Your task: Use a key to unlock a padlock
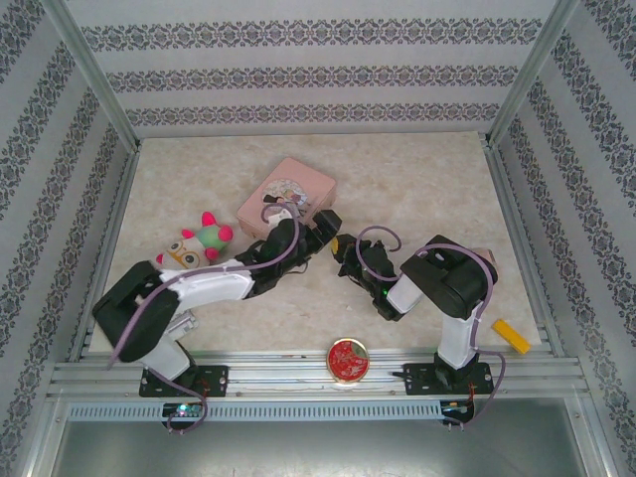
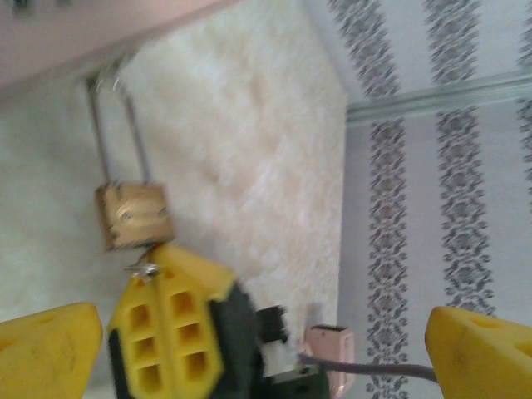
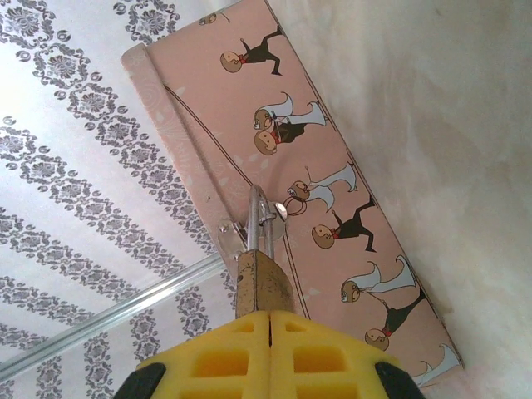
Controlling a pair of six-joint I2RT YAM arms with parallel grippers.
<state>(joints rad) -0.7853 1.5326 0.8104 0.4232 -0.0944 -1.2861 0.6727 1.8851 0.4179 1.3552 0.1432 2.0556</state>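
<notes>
The small brass padlock (image 2: 133, 214) hangs by its long silvery shackle (image 2: 112, 133) from the hasp of the pink picture box (image 3: 332, 174). My right gripper (image 3: 268, 320) is shut, its yellow fingertips (image 2: 170, 320) pressed against the padlock's (image 3: 262, 287) underside. A silvery bit of the key (image 2: 143, 268) shows between those tips and the lock; the rest of it is hidden. My left gripper (image 2: 264, 349) stands wide open beside the lock, holding nothing. In the top view both grippers (image 1: 328, 221) (image 1: 343, 248) meet at the box's near corner.
The pink box (image 1: 288, 192) lies mid-table. A plush toy (image 1: 204, 238) sits to its left. A round red tin (image 1: 347, 360) rests at the near edge and a yellow block (image 1: 511, 336) at the near right. Patterned walls close in three sides.
</notes>
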